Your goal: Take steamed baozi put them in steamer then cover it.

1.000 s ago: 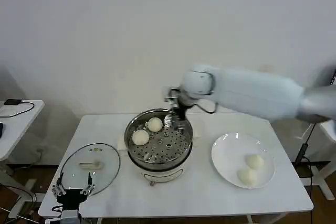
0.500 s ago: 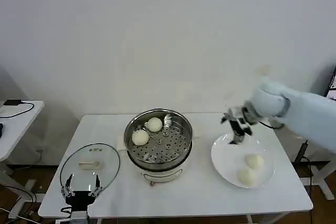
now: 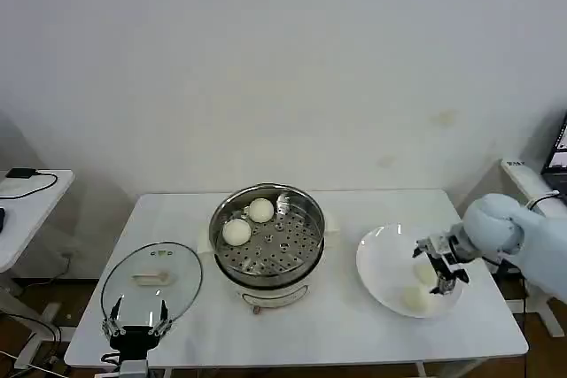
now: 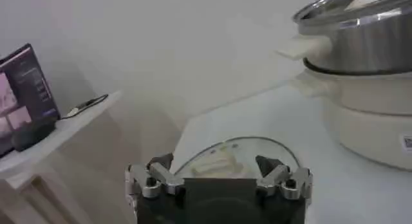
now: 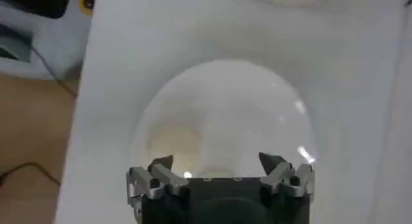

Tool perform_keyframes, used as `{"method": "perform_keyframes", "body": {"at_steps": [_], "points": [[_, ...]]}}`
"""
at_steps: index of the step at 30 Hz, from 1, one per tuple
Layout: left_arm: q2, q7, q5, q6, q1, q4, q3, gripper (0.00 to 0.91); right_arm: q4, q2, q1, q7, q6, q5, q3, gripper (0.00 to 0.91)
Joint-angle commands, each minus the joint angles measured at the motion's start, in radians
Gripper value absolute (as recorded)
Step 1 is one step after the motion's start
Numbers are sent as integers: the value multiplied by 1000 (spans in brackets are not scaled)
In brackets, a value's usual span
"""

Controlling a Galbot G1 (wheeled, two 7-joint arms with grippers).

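Baozi [image 3: 418, 297] are waiting soft and squashable on the plate [image 3: 383, 265]; I'm hovering my right gripper [image 3: 440, 270], fingers apart, planning a gentle side grip. Left gripper [image 3: 135, 320] is idling, fingers apart.

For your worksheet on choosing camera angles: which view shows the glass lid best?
The head view: the whole glass lid lies flat on the table, beside the steamer, with the left gripper at its near edge. The left wrist view shows part of it at a slant, behind the open fingers.
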Motion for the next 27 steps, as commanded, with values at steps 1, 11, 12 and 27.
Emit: {"method": "perform_keyframes", "body": {"at_steps": [1,11,12,27], "points": [[0,0,2,0,6,-3,-4,907,-17,-4,-124,-20,19,-55,63,907],[-1,0,1,2,6,-4,-12,907,-77,35,-134,-26,8,-57,62,907],[-2,0,2,2,6,-4,-12,907,-79,36,-134,-26,6,-56,62,907],[-4,-1,1,2,8,-7,-16,907,-158,105,-133,-13,-3,-36,61,756]]}}
